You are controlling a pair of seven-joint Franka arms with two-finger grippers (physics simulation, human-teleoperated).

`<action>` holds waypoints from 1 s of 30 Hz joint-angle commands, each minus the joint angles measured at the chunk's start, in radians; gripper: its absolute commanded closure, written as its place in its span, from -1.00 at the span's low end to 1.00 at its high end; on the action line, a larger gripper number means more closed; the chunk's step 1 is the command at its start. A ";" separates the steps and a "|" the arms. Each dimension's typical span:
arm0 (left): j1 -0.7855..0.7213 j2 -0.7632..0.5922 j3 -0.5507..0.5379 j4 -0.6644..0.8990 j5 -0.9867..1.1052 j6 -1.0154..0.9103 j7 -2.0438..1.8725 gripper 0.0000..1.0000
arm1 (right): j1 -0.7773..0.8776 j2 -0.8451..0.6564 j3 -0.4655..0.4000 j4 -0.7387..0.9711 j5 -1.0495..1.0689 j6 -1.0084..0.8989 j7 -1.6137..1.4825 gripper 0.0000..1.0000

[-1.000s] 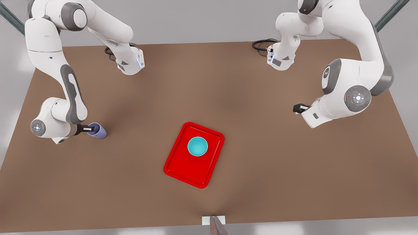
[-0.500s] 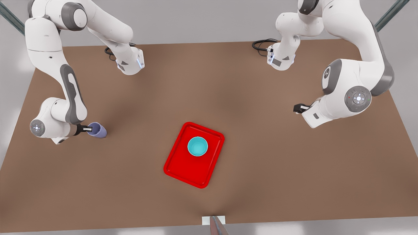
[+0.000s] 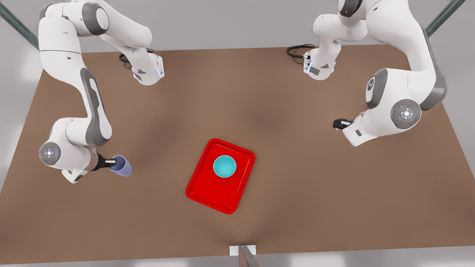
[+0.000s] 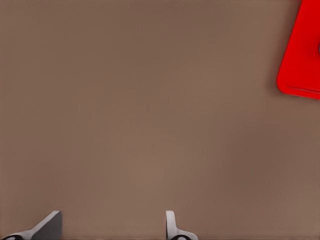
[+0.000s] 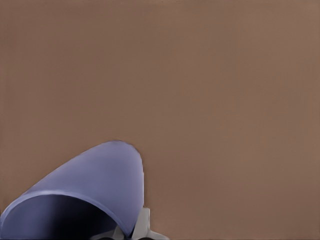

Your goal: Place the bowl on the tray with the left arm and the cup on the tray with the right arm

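We see the bowl sitting in the tray mid-worktop, the right claw clamped on the cup's rim well off at front view's left, left claw parted over bare worktop.

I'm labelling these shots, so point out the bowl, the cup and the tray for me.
bowl (image 3: pixel 224 166): front view, its inside.
cup (image 3: pixel 124 167): front view, its side wall.
tray (image 3: pixel 211 194): front view, bare floor below the bowl.
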 commanded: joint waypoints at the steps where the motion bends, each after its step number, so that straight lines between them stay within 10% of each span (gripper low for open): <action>1: 0.000 0.000 0.000 0.000 0.001 0.000 0.000 -1.00 | 0.006 0.004 0.000 0.012 -0.007 -0.001 0.019 0.57; 17: 0.000 0.014 0.000 0.002 0.002 0.003 -0.003 -1.00 | 0.433 0.428 0.003 0.664 0.062 -0.177 0.544 0.57; 30: 0.002 0.019 0.000 0.002 0.002 0.003 -0.003 -1.00 | 0.456 0.563 0.048 0.661 0.113 0.010 0.536 0.57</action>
